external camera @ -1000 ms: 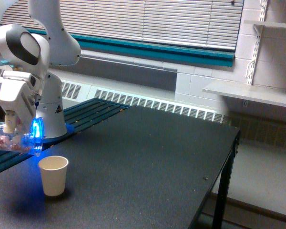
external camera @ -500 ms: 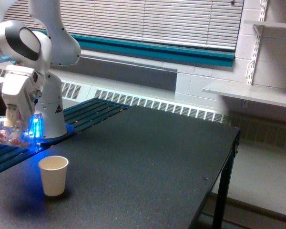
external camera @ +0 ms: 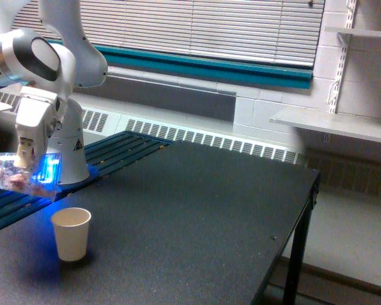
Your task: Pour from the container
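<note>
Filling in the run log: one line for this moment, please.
gripper: shut on container | container: tilted, above and left of paper cup | paper cup: upright on table

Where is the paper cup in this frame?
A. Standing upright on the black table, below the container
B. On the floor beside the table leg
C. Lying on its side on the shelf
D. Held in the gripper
A: the paper cup stands upright on the black table, below the clear container that the gripper holds tilted above it.

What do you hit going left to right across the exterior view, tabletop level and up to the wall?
Clear container held tilted in the gripper → paper cup standing on the table → wall shelf at the exterior view's right.
</note>
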Available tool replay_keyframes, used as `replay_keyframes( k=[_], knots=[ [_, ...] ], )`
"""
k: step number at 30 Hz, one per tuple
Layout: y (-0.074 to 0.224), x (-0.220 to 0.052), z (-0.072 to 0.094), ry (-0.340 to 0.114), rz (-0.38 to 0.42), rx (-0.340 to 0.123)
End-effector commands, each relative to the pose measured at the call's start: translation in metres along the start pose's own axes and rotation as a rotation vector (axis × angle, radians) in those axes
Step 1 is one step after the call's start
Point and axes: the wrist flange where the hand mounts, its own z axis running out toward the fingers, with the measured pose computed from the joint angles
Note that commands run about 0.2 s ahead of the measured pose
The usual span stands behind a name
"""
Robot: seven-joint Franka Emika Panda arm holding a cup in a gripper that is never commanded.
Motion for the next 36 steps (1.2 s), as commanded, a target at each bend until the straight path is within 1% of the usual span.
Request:
replay_keyframes(
  k=[1, 12, 24, 28, 36],
  knots=[
    [0.0024, 0.0034, -0.0021, 0.005, -0.081, -0.026],
    [0.0039, -0.0023, -0.0021, -0.009, -0.099, -0.044],
    [0.0026, -0.0019, -0.0040, -0.011, -0.103, -0.050],
    [0.0007, -0.0011, -0.0053, -0.009, -0.096, -0.044],
    [-0.0056, -0.0034, -0.0077, -0.006, -0.033, -0.012]
  ],
)
